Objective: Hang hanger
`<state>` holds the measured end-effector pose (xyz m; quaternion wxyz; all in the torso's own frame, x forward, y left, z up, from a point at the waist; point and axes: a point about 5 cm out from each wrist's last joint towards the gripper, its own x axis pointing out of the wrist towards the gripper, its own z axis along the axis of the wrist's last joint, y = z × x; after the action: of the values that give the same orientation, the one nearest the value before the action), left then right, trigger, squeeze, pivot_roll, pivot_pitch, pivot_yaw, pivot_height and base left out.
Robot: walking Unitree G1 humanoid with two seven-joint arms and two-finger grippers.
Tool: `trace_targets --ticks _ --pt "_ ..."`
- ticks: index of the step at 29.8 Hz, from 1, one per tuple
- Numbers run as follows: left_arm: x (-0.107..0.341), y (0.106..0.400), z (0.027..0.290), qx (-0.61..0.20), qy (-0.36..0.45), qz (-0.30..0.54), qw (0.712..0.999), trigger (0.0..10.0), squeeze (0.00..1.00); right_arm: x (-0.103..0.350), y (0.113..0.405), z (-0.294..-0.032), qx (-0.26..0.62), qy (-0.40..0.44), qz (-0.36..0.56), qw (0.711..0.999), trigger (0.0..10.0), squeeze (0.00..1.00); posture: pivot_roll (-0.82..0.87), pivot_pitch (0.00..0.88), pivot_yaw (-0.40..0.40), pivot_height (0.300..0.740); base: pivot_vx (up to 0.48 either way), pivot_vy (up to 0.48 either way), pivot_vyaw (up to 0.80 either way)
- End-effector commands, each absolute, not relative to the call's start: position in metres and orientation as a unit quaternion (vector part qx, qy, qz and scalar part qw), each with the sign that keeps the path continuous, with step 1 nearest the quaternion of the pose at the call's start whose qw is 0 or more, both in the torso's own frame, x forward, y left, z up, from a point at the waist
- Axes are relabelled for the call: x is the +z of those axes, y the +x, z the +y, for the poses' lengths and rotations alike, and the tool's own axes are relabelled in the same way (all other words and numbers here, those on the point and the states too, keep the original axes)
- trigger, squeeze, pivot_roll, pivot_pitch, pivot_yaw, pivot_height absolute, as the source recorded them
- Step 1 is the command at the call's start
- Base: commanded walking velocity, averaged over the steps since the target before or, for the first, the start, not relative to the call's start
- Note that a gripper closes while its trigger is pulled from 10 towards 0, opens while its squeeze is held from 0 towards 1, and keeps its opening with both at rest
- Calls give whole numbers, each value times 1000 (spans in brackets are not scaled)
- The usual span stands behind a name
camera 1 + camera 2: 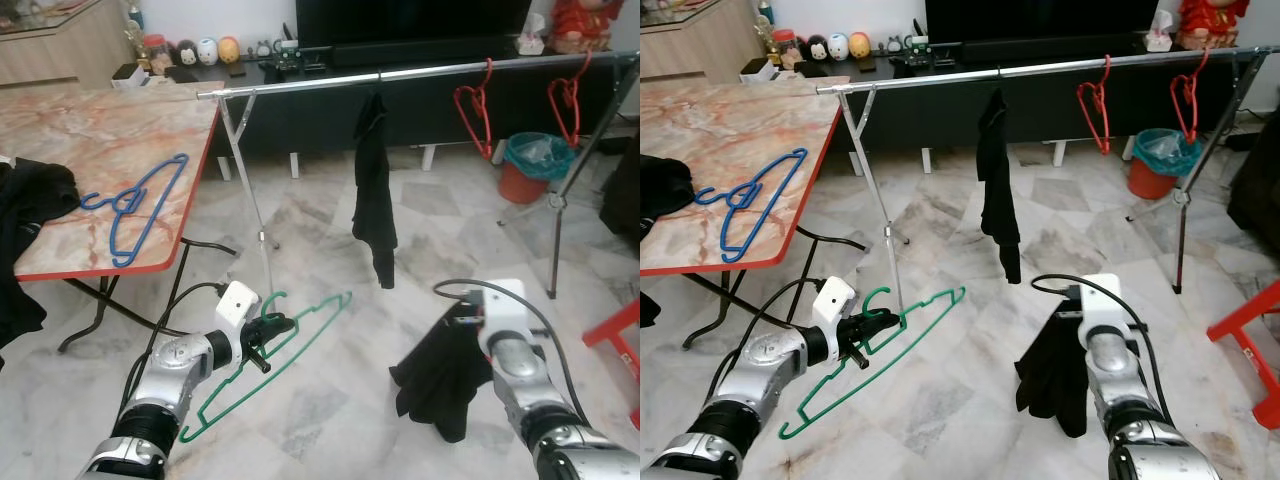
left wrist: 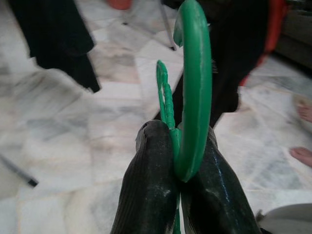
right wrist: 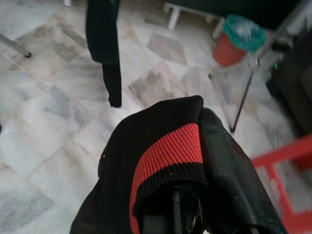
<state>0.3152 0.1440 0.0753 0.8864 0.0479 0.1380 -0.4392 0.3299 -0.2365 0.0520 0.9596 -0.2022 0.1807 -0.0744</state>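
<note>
Low over open marble floor, the left gripper (image 1: 268,338) pinches the green hanger (image 1: 285,350) at its neck. The right gripper (image 3: 187,161) clamps black cloth (image 1: 440,375). The rail (image 1: 420,72) stands well beyond.

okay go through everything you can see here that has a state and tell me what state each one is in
left gripper: shut on the green hanger
green hanger: held above the floor
right gripper: shut on the black garment
black garment: dangling from that gripper
black cloth: hanging on the rail
red hangers: hooked on the rail
blue hanger: lying flat on the table
</note>
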Motion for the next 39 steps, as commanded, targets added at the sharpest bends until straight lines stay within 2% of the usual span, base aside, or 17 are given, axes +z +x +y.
trace_targets --ticks 1,4,6,15,19,25,28,33,35,39 --pt "79 312 144 -460 48 145 875 10000 0 70 343 -233 -70 -212 154 962 10000 0 5 17 49 740 0 0 0" --pt "87 305 137 -498 47 149 853 10000 0 76 352 -214 -40 -131 154 978 10000 0 5 27 49 740 0 0 0" --pt "93 299 133 -523 34 147 839 10000 0 79 355 -207 -36 -113 153 981 10000 0 5 32 49 740 0 0 0" --pt "119 274 116 -614 -20 136 777 10000 0 78 355 -205 -53 -118 166 978 10000 0 13 42 50 740 0 0 0" --pt "126 260 106 -644 -6 144 751 10000 0 89 359 -204 -74 -103 148 981 10000 0 13 44 54 740 0 0 0" --pt "131 255 99 -647 6 148 748 10000 0 101 366 -194 -57 -99 128 985 10000 0 14 43 55 740 0 0 0" --pt "131 259 89 -625 26 146 767 10000 0 115 371 -174 -18 -93 106 990 10000 0 15 41 55 740 0 0 0" --pt "137 263 87 -604 25 130 786 10000 0 121 370 -157 12 -87 95 992 10000 0 17 39 54 740 0 0 0" --pt "142 269 87 -579 17 121 806 10000 0 126 365 -141 44 -59 86 994 10000 0 17 38 52 740 0 0 0" --pt "146 262 82 -590 5 118 799 10000 0 130 358 -128 60 -53 81 994 10000 0 15 35 50 740 0 0 0"
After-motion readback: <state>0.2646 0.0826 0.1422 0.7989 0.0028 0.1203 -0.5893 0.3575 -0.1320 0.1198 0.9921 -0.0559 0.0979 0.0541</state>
